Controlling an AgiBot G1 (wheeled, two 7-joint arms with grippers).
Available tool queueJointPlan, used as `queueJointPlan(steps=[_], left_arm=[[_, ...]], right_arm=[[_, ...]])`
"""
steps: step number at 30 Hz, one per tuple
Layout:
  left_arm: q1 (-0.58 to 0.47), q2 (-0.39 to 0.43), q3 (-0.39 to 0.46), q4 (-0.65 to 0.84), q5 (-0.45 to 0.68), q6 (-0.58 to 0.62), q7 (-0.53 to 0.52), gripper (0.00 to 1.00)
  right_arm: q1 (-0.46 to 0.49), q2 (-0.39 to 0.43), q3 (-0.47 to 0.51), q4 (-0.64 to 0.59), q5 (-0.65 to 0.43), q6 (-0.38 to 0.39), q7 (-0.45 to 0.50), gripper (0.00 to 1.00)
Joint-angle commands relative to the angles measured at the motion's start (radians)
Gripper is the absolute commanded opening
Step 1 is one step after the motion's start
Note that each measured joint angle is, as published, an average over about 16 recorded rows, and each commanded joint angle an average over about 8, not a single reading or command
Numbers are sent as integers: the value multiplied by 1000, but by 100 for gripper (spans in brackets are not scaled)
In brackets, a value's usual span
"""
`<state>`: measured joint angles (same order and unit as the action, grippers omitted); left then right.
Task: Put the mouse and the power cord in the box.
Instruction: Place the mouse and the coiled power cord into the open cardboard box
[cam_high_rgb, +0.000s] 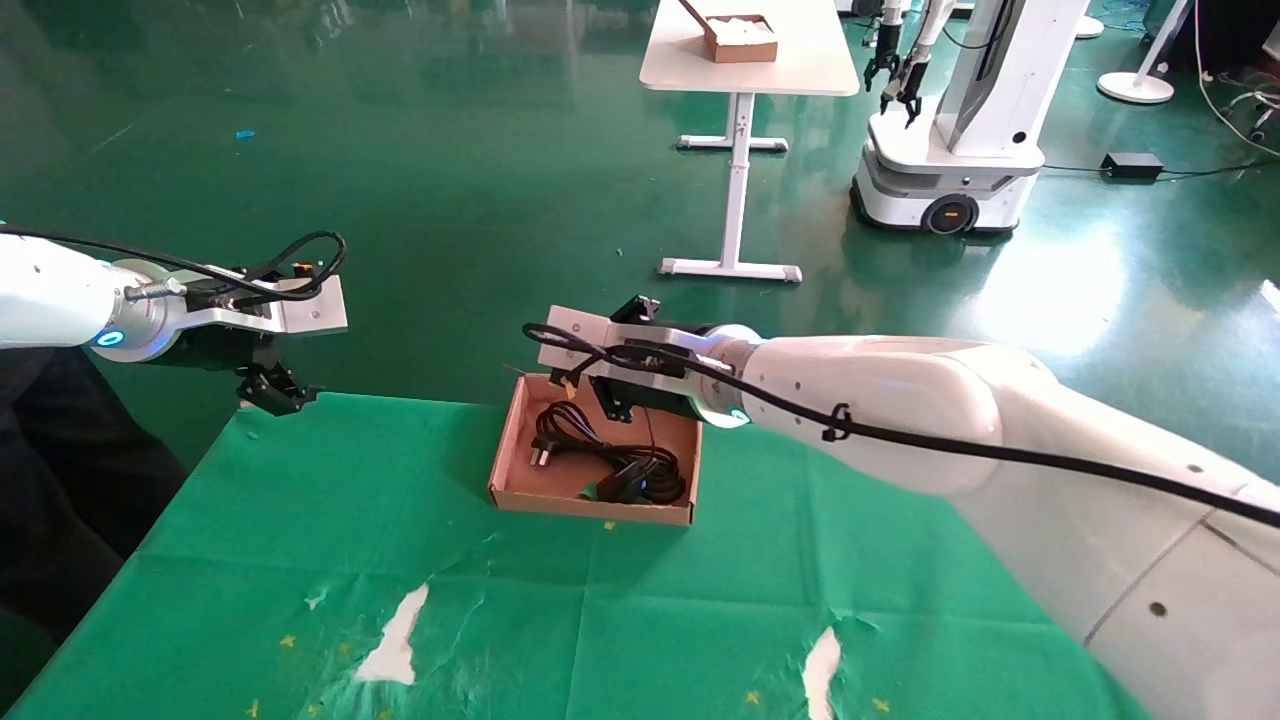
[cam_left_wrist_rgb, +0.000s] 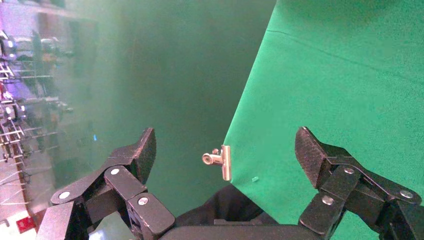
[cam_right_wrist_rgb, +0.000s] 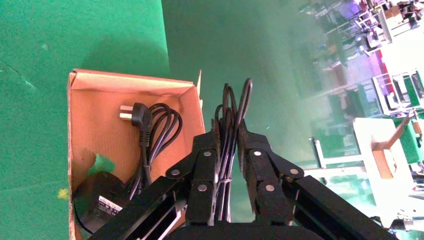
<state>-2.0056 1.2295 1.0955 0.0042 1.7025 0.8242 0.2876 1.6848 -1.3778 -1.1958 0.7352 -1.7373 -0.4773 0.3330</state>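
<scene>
The box (cam_high_rgb: 590, 508) sits on the green cloth near the table's far edge. Inside it the power cord (cam_high_rgb: 575, 430) lies coiled, its plug (cam_right_wrist_rgb: 137, 114) toward one corner. The black mouse (cam_right_wrist_rgb: 97, 200) with a pale label rests in the box (cam_right_wrist_rgb: 130, 80) beside the cord. My right gripper (cam_right_wrist_rgb: 230, 127) hovers above the box's far wall, shut on the tied bundle of thin mouse wire (cam_right_wrist_rgb: 231, 102), which sticks out past the fingertips. In the head view the right gripper (cam_high_rgb: 608, 400) hangs over the box's back edge. My left gripper (cam_left_wrist_rgb: 226, 134) is open and empty at the table's far left corner.
A metal binder clip (cam_left_wrist_rgb: 220, 161) pins the cloth at the corner under the left gripper. The cloth has white tears (cam_high_rgb: 395, 635) near the front. Beyond the table stand a white desk (cam_high_rgb: 800, 70) with a smaller brown box (cam_high_rgb: 740, 38) and another robot (cam_high_rgb: 950, 150).
</scene>
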Motion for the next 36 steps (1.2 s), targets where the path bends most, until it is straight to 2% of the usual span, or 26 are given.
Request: queueJointPlan(steps=[1, 19, 36], left_arm=[[0, 0, 0, 0, 0, -1, 0, 100], [1, 1, -1, -1, -1, -2, 1, 100], [3, 0, -2, -3, -2, -1, 0, 100]], right_arm=[[0, 0, 6, 2, 0, -4, -1, 100], [-12, 16, 47, 20, 24, -46, -8, 100], [-175, 220, 284, 164, 291, -311, -45, 100]])
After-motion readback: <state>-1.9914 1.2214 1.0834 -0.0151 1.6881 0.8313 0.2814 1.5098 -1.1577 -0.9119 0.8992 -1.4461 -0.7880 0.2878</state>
